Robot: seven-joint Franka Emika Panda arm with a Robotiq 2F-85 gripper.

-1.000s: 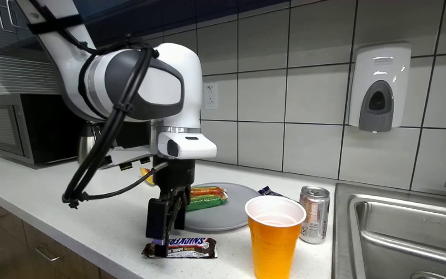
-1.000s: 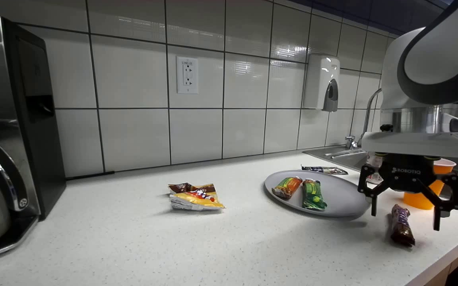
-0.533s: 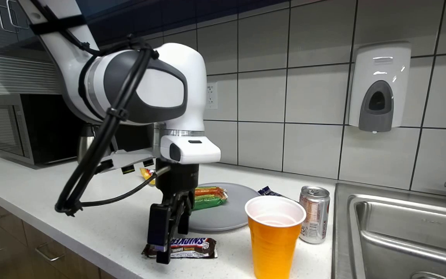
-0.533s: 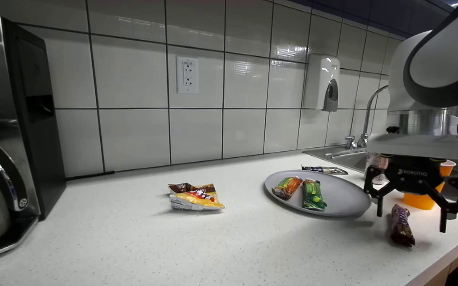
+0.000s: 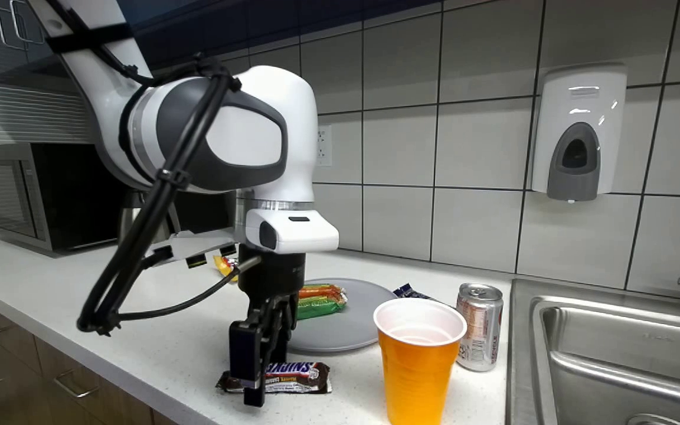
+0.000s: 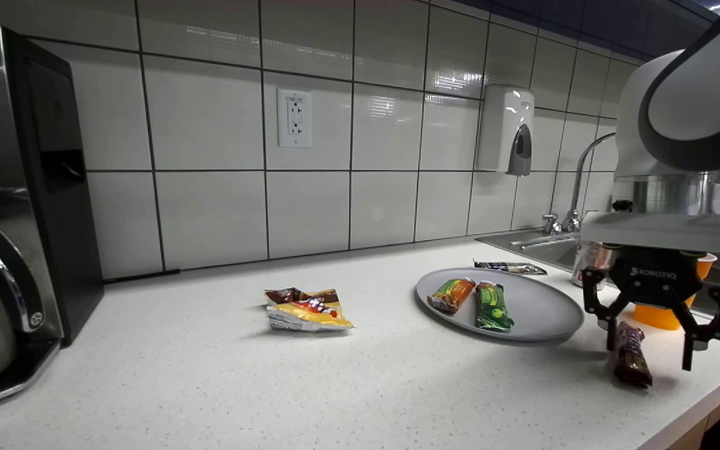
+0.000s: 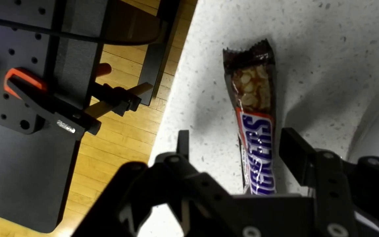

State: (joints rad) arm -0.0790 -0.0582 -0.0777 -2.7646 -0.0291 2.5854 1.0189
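A Snickers bar in a brown wrapper lies flat on the white counter. My gripper is pointing down over it, one finger on each side, jaws apart. In the wrist view the bar lies nearer the right finger, with a wider gap to the left finger. No grip on the bar shows. Low over the counter, the gripper straddles the Snickers bar in an exterior view. From the opposite angle, a finger hides part of the Snickers bar. The bar's lower end is hidden in the wrist view.
Beside the bar stands a grey plate with an orange-wrapped bar and a green-wrapped bar. An orange cup and a can stand near the sink. Yellow packet lies farther off; counter edge runs close by.
My gripper has come down and shifted slightly toward the bar. Its fingers have drawn somewhat closer together in the last half second. The bar has not moved.
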